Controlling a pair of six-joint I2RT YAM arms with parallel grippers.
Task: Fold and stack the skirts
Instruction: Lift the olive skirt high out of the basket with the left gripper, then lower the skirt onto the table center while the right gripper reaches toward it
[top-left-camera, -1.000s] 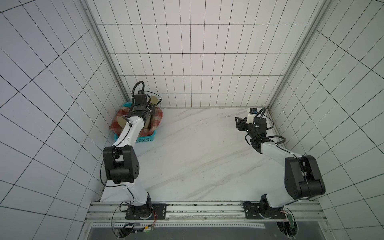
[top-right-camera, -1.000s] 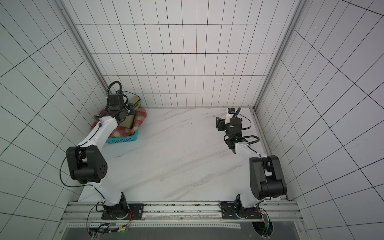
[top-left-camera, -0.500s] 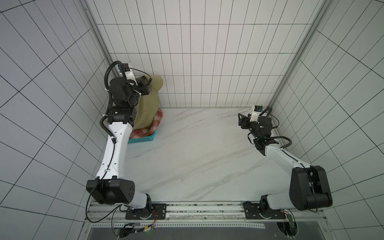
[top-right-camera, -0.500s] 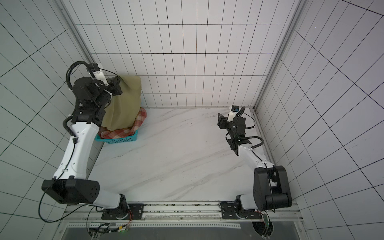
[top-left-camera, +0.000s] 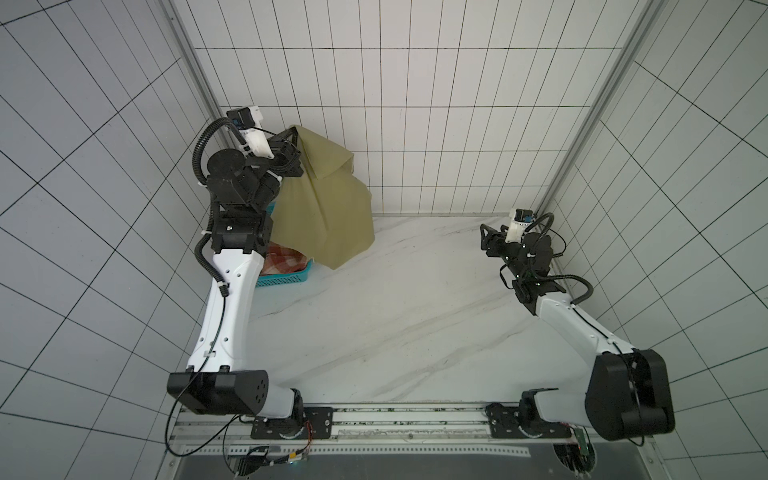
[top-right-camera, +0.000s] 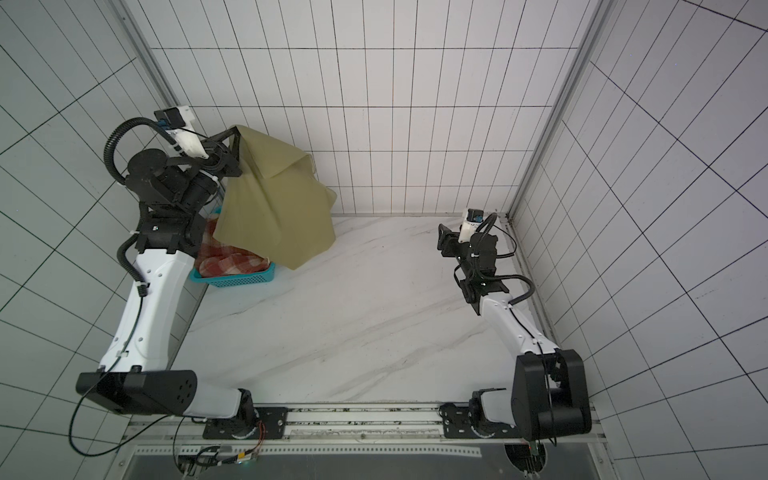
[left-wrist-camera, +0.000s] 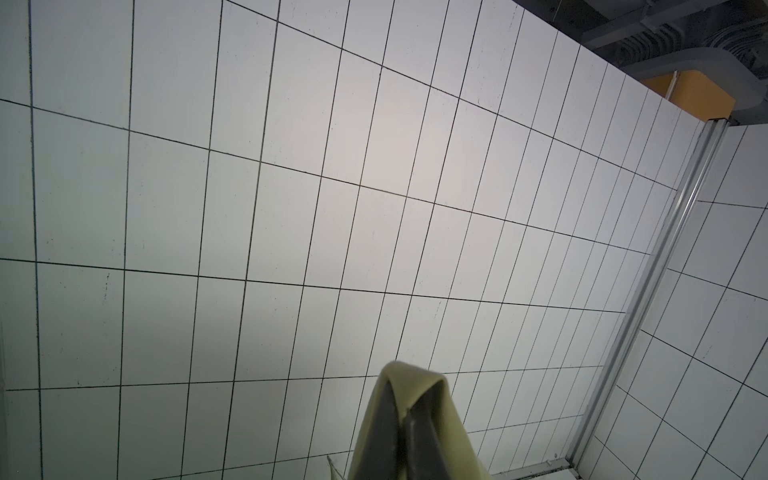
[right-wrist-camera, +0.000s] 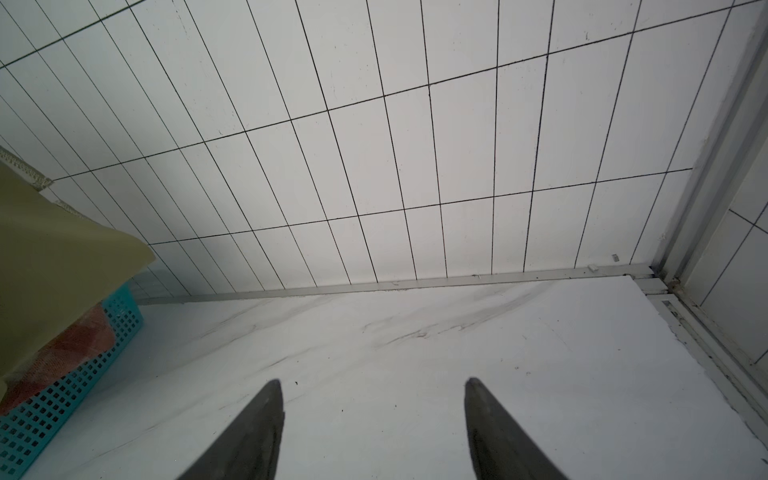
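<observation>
Left fingers (left-wrist-camera: 384, 419) pinch plain olive-khaki cloth skirt (top-right-camera: 274, 208), hung above teal perforated plastic basket (top-right-camera: 245, 279) holding red-and-cream plaid skirt (top-right-camera: 226, 259), probably to lift it clear for spreading; right fingers (right-wrist-camera: 253, 432) spread, empty, well apart from basket.

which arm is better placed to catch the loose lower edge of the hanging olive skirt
Likely right. The left fingers are shut on the olive skirt, holding it up over the basket; the right fingers are open and empty above the table, though far off.
</observation>
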